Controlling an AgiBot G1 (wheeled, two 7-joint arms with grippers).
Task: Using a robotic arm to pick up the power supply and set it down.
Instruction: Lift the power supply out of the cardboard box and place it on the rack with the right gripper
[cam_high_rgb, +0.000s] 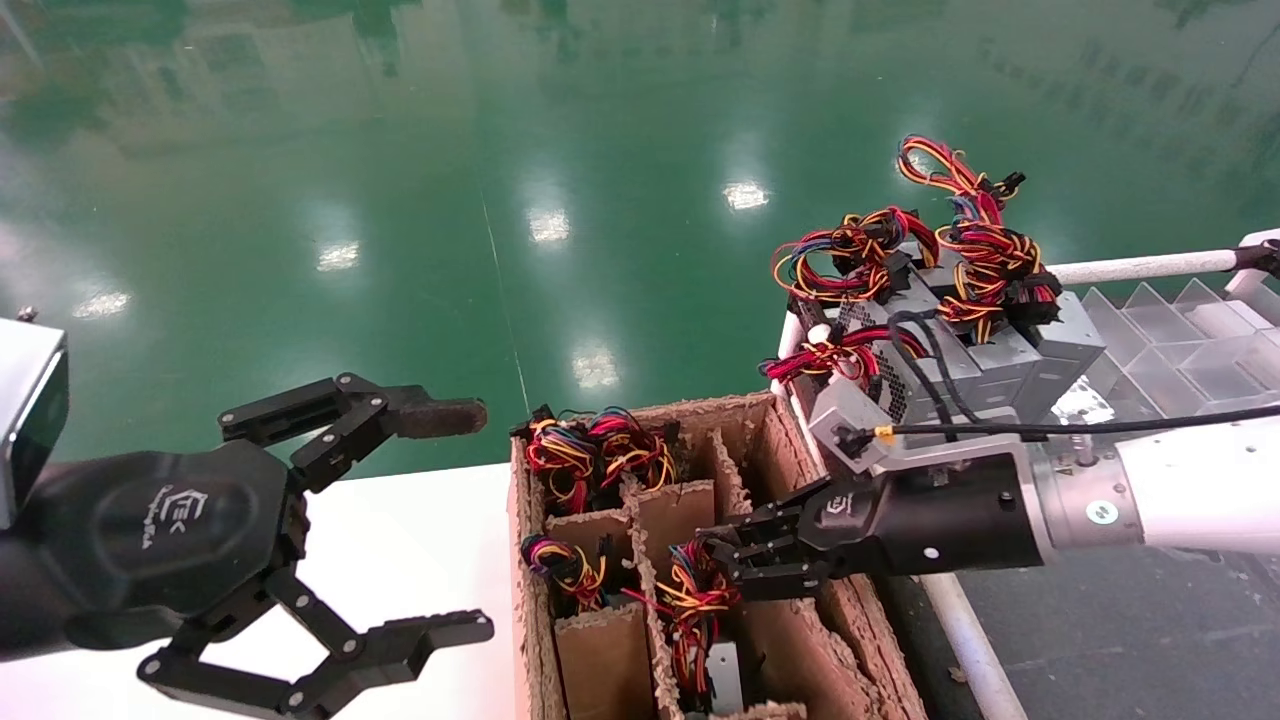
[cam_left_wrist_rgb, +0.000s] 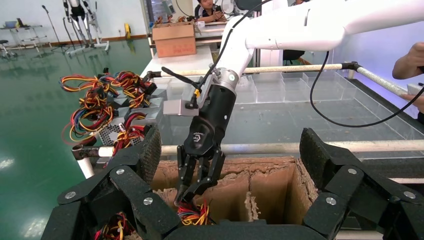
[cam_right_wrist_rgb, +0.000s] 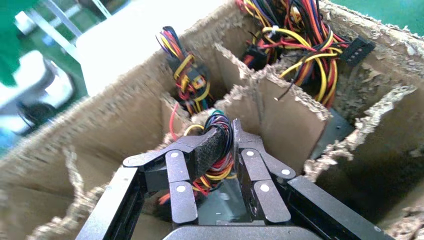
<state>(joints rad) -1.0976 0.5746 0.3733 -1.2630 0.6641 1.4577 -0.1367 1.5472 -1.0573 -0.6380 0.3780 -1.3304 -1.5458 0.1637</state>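
Right gripper (cam_high_rgb: 740, 565) is down in the cardboard box (cam_high_rgb: 790, 640), middle compartment, jaws nearly closed and pinching the wire bundle (cam_right_wrist_rgb: 217, 165) of a power supply (cam_high_rgb: 722, 675) seated there. Only a sliver of the grey casing shows under the wires; the rest is buried in the slot. In the right wrist view the finger pads (cam_right_wrist_rgb: 210, 147) squeeze the red/yellow/black wires between them, metal face visible just below.

Around it: ragged cardboard dividers (cam_high_rgb: 640, 510) close on both sides of the gripper. Neighbouring compartments hold more wire bundles: one at the far end (cam_high_rgb: 595, 450), one beside it toward the robot's left (cam_high_rgb: 562, 568).

Stack of other power supplies (cam_high_rgb: 960, 340) with tangled wires sits behind the box by a white rail (cam_high_rgb: 1140, 266), clear plastic bins (cam_high_rgb: 1190, 340) beyond.

Left gripper (cam_high_rgb: 440, 520) hovers wide open over the white table (cam_high_rgb: 400, 560), well apart from the box, holding nothing.
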